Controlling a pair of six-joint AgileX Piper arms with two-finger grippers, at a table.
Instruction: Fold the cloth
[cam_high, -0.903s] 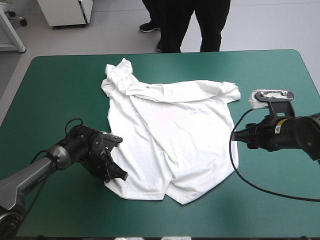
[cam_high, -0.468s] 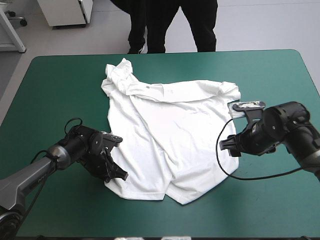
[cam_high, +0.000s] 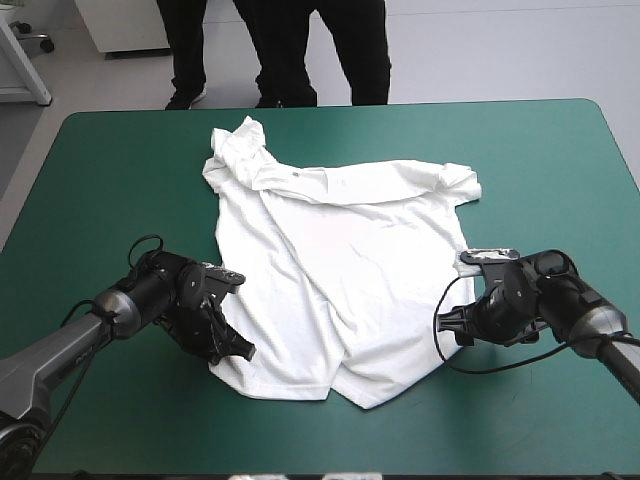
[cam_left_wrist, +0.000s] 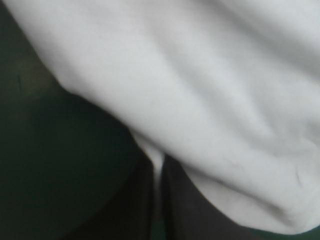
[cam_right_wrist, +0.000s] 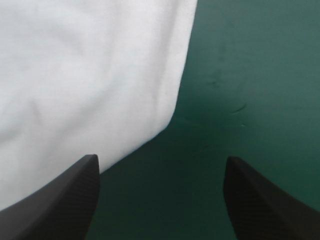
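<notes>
left gripper apparently clenched on the t-shirt's near-left hem; right gripper spread wide beside its right edge.

teal-green table on a pale grey floor — white cabinet beyond (far left).

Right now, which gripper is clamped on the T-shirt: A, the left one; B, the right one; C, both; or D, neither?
A: the left gripper is all but shut on the T-shirt, while the right gripper stands open over the teal-green cover at the shirt's edge.
</notes>
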